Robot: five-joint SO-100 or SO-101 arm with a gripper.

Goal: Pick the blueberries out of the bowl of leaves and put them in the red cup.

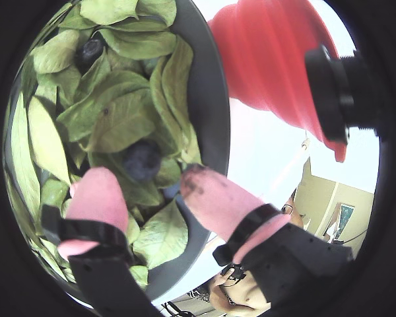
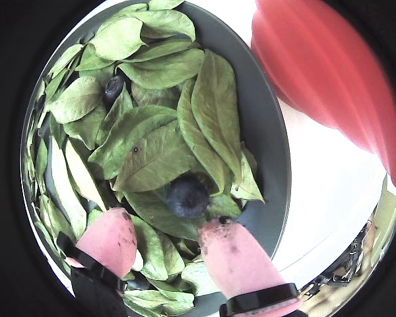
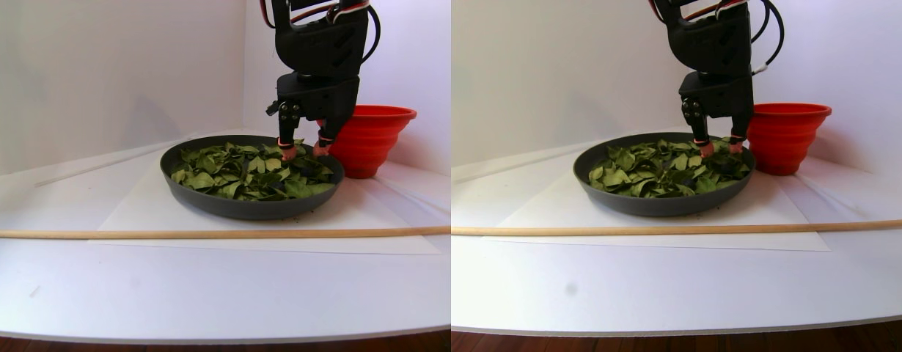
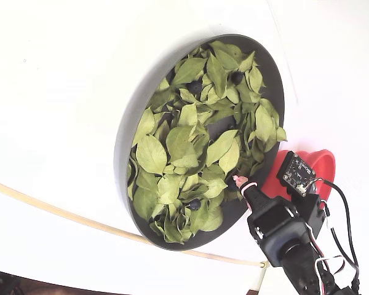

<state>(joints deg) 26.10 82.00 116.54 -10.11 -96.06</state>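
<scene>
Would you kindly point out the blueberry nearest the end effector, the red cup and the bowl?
blueberry (image 2: 187, 196), wrist view, its top.
red cup (image 3: 368, 139), stereo pair view, ribbed side.
bowl (image 4: 122, 153), fixed view, outer wall.

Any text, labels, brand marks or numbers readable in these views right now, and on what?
None can be read.
The red cup, the bowl and the gripper show no lettering.
The small circuit board mounted on the arm may carry markings, but they are too small to read in the fixed view.
</scene>
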